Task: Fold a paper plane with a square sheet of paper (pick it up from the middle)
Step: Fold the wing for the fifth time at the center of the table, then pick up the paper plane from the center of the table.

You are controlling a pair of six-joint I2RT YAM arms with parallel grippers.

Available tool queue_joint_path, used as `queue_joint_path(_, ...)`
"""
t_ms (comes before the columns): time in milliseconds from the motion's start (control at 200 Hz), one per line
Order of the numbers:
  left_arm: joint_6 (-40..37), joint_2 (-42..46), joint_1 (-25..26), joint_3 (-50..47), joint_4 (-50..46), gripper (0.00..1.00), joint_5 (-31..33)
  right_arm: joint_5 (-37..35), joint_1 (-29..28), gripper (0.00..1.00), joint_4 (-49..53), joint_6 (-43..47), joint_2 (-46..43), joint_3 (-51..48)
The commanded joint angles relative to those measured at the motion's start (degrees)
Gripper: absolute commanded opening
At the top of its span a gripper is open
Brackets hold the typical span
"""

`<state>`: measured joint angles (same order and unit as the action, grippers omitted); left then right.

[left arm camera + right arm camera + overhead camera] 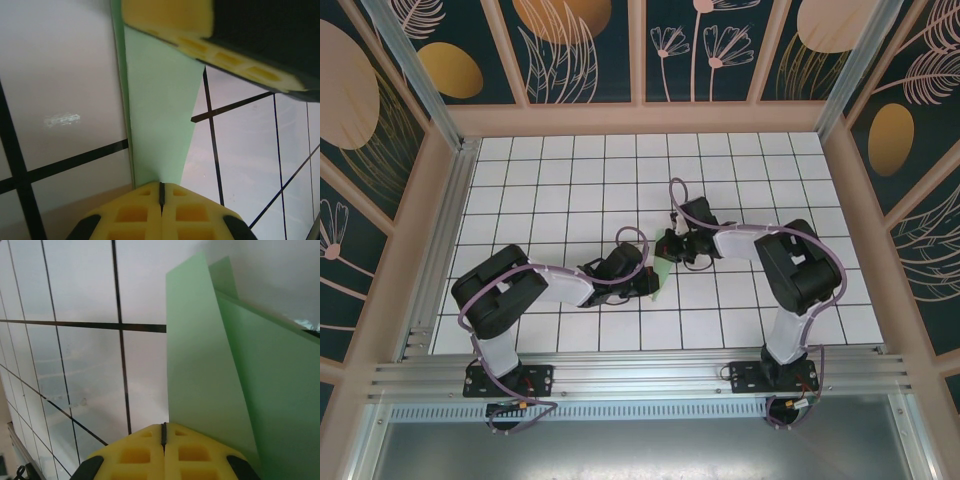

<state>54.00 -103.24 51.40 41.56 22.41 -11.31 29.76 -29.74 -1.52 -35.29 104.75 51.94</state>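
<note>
Fingers [135,215] of the left gripper [161,186] are pressed flat together, with only a thin dark seam between the yellow pads. The narrow end of the green paper [160,115] runs straight into that seam, so the gripper pinches it. From there the folded paper widens and passes under a yellow finger [220,57] of the other arm at the top of the left wrist view.

The right gripper [163,426] is closed just as tightly. The paper's long edge comes down to its seam and the layered folds rise to the right of it, so it appears to grip the paper too.

From above, the two grippers meet near the middle of the white tiled table [570,180], the left one nearer the arm bases and the right one just beyond it. A small strip of the paper shows between them. Both arms reach inward from their bases at the near edge.
</note>
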Motion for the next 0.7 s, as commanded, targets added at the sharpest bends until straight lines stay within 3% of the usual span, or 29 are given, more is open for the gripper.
queue_joint_path(0, -1.4, -2.8, 1.2, -1.0, -9.4, 0.01, -1.2, 1.4, 0.0, 0.04, -1.3, 0.2, 2.4, -0.8)
queue_joint_path(320, -3.1, 2.5, 1.1, -5.1, -3.1, 0.13, -7.7, 0.0, 0.8, 0.04, -1.1, -0.7, 5.2, -1.2)
queue_joint_path(696, -0.5, 1.6, 1.1, -7.4, 6.9, 0.22, -12.6, -0.2, 0.8, 0.03, -0.8, -0.6, 6.0, -1.2)
